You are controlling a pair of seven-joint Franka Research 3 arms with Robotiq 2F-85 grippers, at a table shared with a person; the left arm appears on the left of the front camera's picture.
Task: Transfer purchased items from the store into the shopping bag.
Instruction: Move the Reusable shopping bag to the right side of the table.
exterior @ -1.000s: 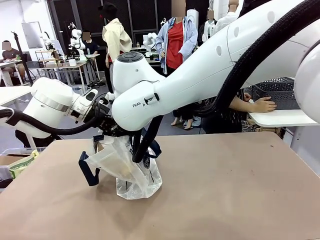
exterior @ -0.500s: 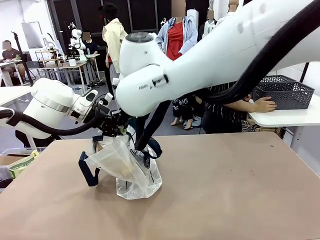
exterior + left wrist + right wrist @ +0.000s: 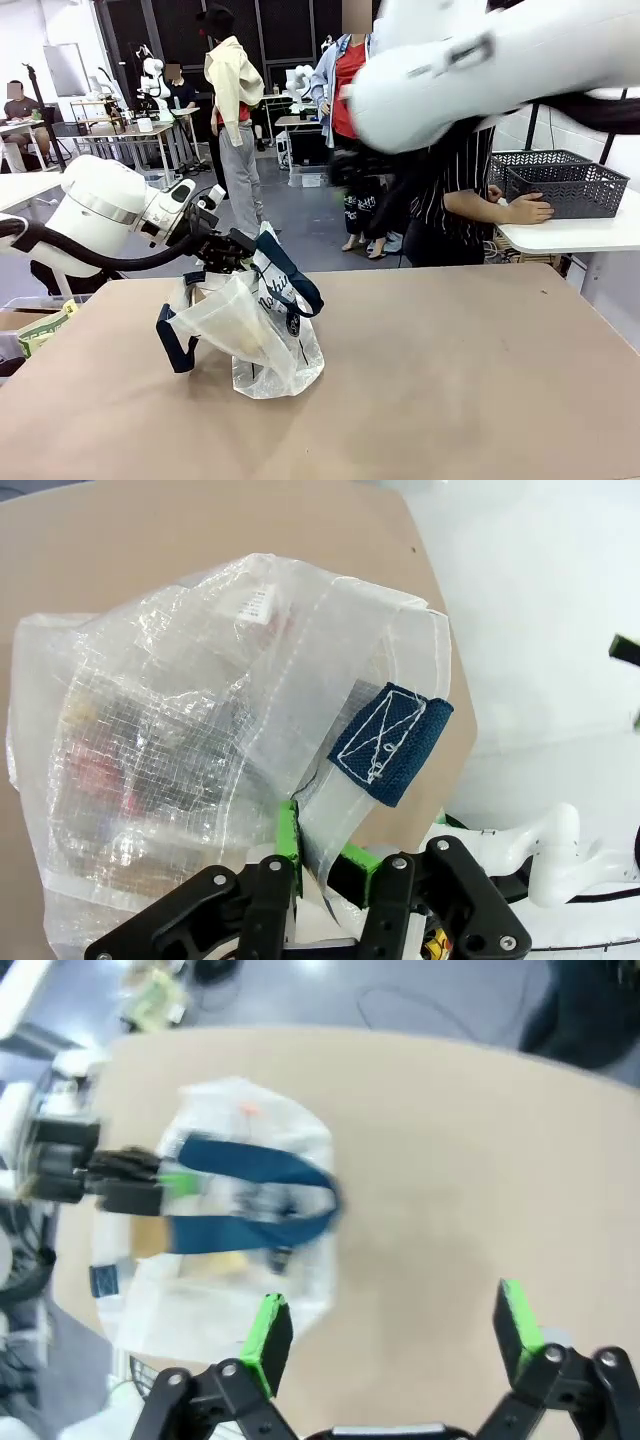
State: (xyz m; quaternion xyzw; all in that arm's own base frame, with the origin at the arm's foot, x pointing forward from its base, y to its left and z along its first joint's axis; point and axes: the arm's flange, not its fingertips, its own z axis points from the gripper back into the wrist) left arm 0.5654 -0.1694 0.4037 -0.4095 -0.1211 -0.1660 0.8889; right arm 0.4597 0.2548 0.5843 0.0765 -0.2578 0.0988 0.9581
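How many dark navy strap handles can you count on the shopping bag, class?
2. One handle arches above the shopping bag, near the left gripper; the other handle hangs down its left side in the front view.

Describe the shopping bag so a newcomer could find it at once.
On the brown table, left of centre, stands the shopping bag, its rim pinched in the left pincer. It is translucent, crinkly and whitish, with navy strap handles.
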